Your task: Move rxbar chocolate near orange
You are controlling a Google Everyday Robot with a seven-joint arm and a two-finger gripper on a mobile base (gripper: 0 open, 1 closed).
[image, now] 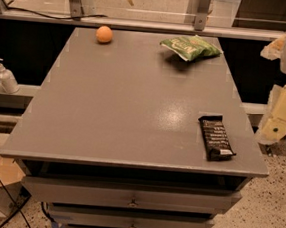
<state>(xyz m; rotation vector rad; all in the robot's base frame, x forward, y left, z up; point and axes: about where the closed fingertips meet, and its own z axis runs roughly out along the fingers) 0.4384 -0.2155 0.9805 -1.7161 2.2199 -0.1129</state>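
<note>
Grey counter point(133, 110): rxbar chocolate point(216, 137) at near-right corner, orange point(104, 34) at far-left corner. Gripper point(283, 113) beyond right edge; its state cannot be told.

Lab: drawer cabinet point(131, 194), tool point(278, 118) at right

A grey table point(107, 123) with drawers point(131, 195) is standing on speckled floor point(268, 222), glass panels point(158, 2) running behind; the end effector point(283, 111) is hanging right of it.

Grey table point(123, 109) had the black, white-lettered rxbar chocolate point(217, 138) at 4 o'clock, bright orange point(104, 34) at 11, green bag point(191, 46) at 1, cream gripper point(278, 120) at 3.
</note>
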